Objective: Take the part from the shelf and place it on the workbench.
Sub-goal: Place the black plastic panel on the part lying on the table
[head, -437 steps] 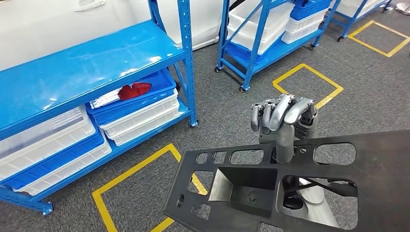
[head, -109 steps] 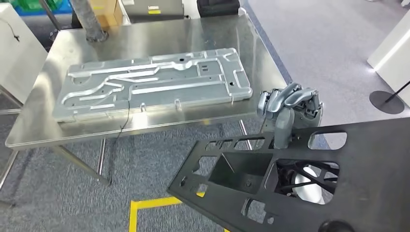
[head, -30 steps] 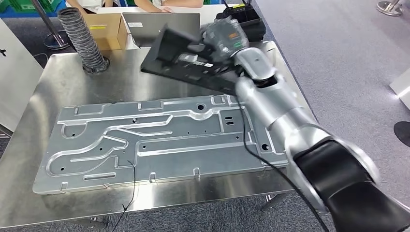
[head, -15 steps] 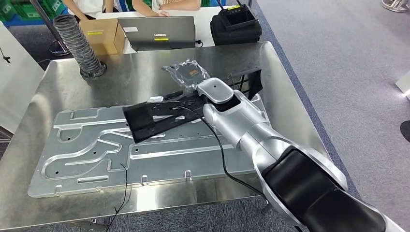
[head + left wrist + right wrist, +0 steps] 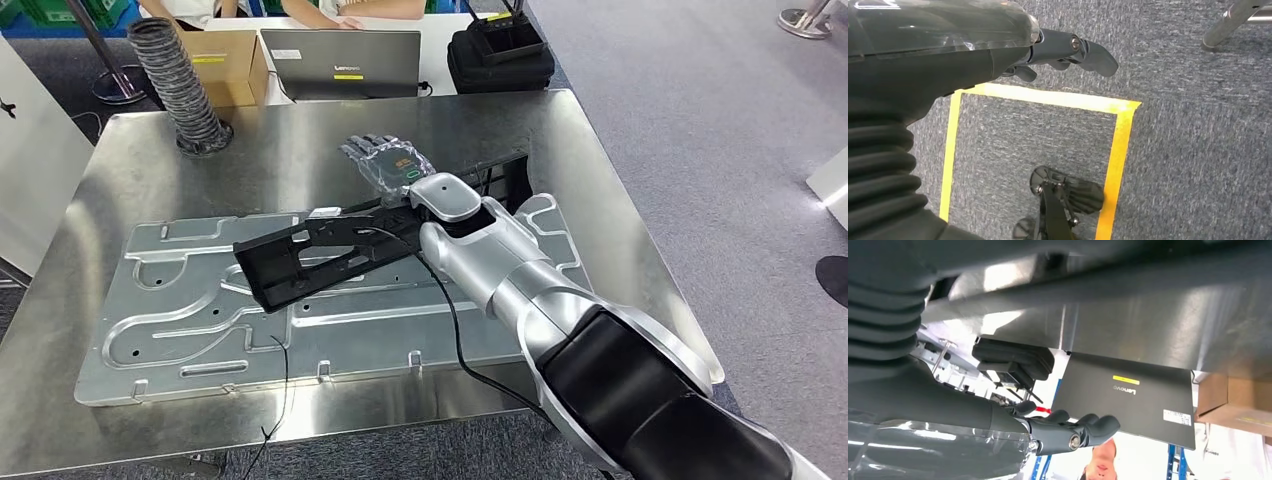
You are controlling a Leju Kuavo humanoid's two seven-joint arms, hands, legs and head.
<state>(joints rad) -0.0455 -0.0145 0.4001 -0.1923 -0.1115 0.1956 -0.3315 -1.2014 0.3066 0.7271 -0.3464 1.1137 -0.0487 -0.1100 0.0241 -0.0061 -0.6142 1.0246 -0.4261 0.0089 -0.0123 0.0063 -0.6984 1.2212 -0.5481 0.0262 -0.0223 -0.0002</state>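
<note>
The long black part point(image 5: 325, 248), a flat frame with cut-outs, lies slantwise on the embossed metal plate point(image 5: 200, 320) that covers the steel workbench point(image 5: 600, 200). My right hand point(image 5: 385, 160), in a clear plastic cover, is stretched out flat just beyond the part's far edge, fingers apart, holding nothing. The silver right forearm point(image 5: 480, 250) crosses over the part's right end. In the right wrist view the right hand's fingers point(image 5: 1075, 432) point toward a laptop point(image 5: 1128, 400). My left hand point(image 5: 1068, 50) hangs over the grey carpet with nothing in it, its fingers loosely extended.
Behind the workbench stand a laptop point(image 5: 340, 62), a cardboard box point(image 5: 225, 65) and a black bag; a ribbed grey hose point(image 5: 180, 85) stands on the bench's far left corner. People sit beyond the laptop. A thin black cable point(image 5: 275, 390) trails over the bench's front edge. Yellow floor tape point(image 5: 1120, 150) lies below.
A second ago my right hand held the part raised over the bench's far side. It has come down onto the metal plate, and the hand has let go with its fingers spread.
</note>
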